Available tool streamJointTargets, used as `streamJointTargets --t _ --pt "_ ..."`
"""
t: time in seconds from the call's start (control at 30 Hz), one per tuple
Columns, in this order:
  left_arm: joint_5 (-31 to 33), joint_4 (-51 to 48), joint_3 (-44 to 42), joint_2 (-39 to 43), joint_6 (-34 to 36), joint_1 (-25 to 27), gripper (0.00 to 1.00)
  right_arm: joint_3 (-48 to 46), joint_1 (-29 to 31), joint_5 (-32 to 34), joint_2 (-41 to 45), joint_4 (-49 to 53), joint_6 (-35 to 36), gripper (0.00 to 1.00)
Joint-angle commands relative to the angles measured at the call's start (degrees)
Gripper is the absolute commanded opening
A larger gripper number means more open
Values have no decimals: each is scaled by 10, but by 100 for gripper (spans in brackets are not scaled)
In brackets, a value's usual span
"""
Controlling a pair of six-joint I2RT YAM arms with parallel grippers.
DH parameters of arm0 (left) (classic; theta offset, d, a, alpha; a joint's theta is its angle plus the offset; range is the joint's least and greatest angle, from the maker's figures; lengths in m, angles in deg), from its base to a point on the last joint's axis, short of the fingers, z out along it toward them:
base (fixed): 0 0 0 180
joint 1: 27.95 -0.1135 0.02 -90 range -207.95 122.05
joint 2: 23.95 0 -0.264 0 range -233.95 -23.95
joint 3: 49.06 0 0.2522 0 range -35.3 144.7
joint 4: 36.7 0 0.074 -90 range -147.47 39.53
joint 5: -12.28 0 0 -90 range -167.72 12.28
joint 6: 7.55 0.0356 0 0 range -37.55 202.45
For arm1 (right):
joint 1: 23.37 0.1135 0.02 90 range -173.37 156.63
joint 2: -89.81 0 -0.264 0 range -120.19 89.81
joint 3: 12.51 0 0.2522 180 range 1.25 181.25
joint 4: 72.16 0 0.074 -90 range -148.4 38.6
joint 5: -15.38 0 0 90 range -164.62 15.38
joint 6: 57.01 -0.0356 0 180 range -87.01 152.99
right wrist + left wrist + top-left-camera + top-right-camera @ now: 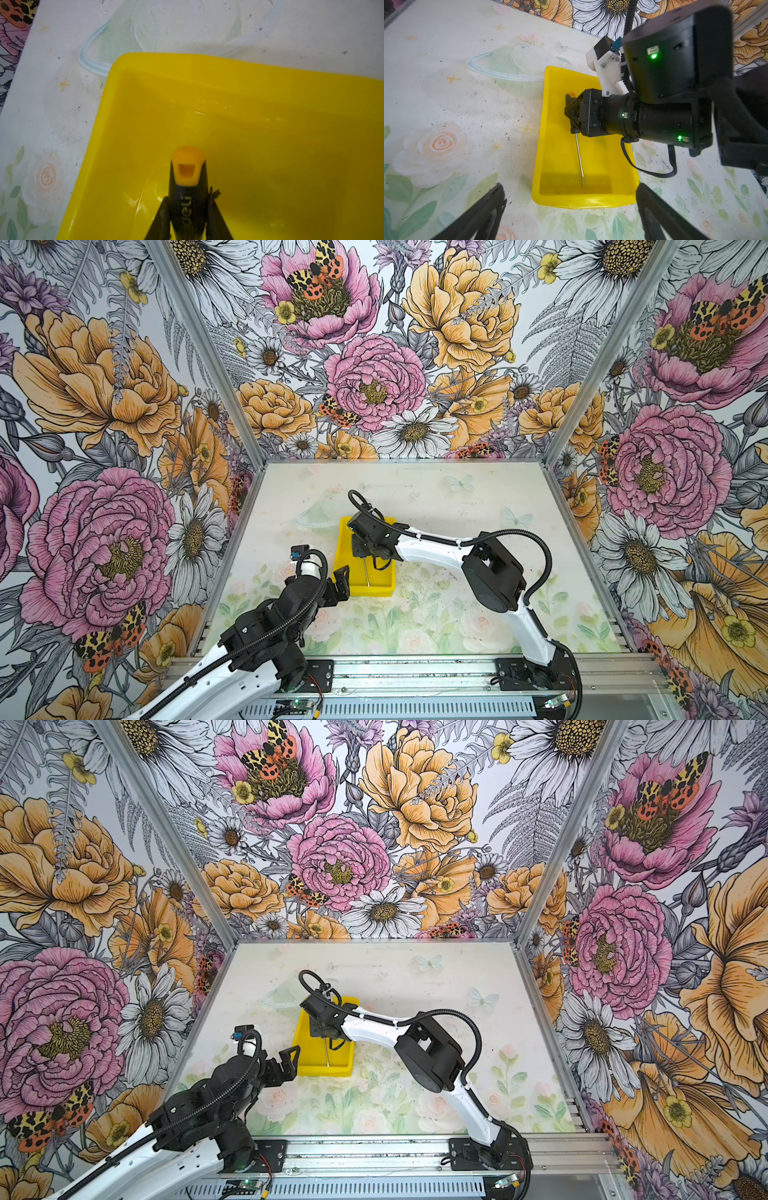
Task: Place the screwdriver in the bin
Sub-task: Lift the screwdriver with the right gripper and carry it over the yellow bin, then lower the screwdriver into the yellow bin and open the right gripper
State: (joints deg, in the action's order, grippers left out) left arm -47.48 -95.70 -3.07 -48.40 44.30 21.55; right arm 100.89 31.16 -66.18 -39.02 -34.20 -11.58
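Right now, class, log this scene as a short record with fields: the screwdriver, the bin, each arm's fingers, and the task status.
Screwdriver: gripped by its black handle, silver shaft angled down inside the bin
Bin: yellow, on the table, holding nothing else
Right fingers: shut on the screwdriver handle
Left fingers: open, empty, close beside the bin
Status: screwdriver over the bin, not yet released

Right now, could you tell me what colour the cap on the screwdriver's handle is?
Orange-yellow cap, clearest in the right wrist view.
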Motion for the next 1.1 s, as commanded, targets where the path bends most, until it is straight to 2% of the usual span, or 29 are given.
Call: streamJointTargets --t 0.0,0.23,0.37,0.67,1.07 --pt "21 -6 -2 5 -6 3 99 19 -2 3 -10 -5 -9 10" --pt "22 -5 -3 5 -5 3 99 20 0 17 17 -7 12 42" --pt "25 -6 -5 5 -4 4 99 16 4 28 48 -10 45 49" --pt "38 -5 -12 5 -7 -1 99 -7 4 44 108 -10 84 60" --pt "43 -7 -8 20 -2 -14 99 -46 0 20 94 -14 55 58"
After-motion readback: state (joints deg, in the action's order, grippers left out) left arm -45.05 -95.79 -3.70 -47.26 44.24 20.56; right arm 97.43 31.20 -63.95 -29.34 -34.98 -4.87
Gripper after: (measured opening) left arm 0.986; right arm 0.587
